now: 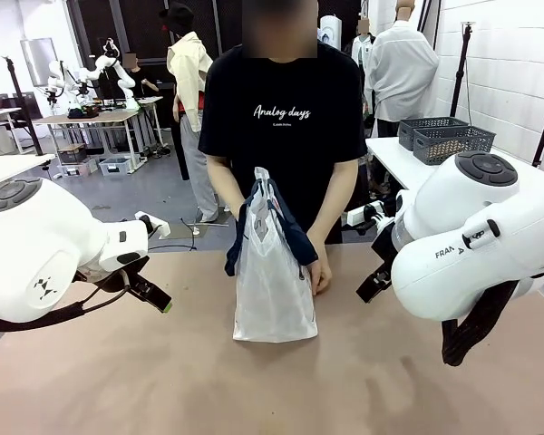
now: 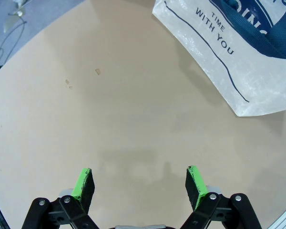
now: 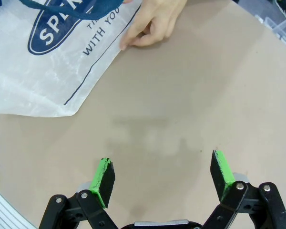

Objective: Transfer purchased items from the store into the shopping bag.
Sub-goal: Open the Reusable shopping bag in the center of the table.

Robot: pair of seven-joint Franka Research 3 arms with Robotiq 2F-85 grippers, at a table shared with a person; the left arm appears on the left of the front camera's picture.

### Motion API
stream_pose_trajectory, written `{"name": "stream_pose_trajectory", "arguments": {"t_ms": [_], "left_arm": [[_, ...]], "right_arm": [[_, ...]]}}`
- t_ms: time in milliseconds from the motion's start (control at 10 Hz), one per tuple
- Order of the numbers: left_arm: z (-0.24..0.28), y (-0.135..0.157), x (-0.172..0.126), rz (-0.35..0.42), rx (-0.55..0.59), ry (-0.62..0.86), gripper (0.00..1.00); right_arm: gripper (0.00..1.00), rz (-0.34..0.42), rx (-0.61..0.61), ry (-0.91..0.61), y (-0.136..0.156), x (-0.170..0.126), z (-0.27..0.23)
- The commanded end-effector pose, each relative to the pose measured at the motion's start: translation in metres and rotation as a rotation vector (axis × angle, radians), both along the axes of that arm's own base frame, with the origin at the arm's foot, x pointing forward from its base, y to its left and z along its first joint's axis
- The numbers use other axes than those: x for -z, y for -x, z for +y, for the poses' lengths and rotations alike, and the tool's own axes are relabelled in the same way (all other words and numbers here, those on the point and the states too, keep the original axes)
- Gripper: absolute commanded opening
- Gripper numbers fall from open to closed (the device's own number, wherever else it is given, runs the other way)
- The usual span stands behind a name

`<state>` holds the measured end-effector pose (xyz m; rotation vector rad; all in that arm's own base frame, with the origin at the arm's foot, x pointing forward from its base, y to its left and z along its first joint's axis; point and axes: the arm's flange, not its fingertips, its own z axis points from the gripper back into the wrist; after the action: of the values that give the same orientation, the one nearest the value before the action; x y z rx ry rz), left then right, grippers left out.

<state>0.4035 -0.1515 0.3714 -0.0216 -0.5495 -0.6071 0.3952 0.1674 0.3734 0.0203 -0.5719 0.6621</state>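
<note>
My left claw [image 2: 139, 174] and right claw [image 3: 162, 161] hang open and empty near the shopping bag [image 1: 274, 281] a person [image 1: 281, 127] steadies on the bench [image 1: 145, 381]; packing seems unstarted, so next I need an item.

Bright, even indoor light from overhead: only soft, pale shadows on the matte tan tabletop [image 3: 181, 95], darkest beside the translucent frosted plastic shopping bag [image 2: 219, 57]. Wrist views are sharp but bowed at the edges — the front view's distance looks slightly soft.
</note>
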Motion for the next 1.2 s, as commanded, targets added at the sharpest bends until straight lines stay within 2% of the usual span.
{"name": "stream_pose_trajectory", "arguments": {"t_ms": [0, 200, 300, 500, 700, 1000, 1100], "left_arm": [[0.0, 0.0, 0.0, 0.0, 0.0, 0.0, 1.0], [-0.008, -0.001, -0.018, 0.084, -0.025, 0.107, 1.0], [-0.013, -0.004, -0.032, 0.118, -0.056, 0.138, 1.0], [-0.024, -0.018, -0.058, 0.165, -0.105, 0.193, 1.0], [-0.048, -0.039, -0.097, 0.155, -0.188, 0.19, 1.0], [-0.087, -0.082, -0.144, 0.129, -0.201, 0.251, 1.0], [-0.103, -0.093, -0.16, 0.112, -0.214, 0.26, 1.0]], "right_arm": [[1.0, 0.0, 0.0, 0.0, 0.0, 0.0, 0.0], [1.0, 0.121, -0.017, -0.061, -0.004, -0.014, 0.004], [1.0, 0.15, -0.025, -0.063, -0.01, -0.025, 0.009], [1.0, 0.156, -0.026, -0.06, -0.024, -0.053, 0.015], [1.0, 0.173, -0.035, -0.063, -0.044, -0.104, 0.031], [1.0, 0.134, 0.024, -0.082, -0.093, -0.179, 0.075], [1.0, 0.122, 0.041, -0.08, -0.102, -0.2, 0.088]]}}
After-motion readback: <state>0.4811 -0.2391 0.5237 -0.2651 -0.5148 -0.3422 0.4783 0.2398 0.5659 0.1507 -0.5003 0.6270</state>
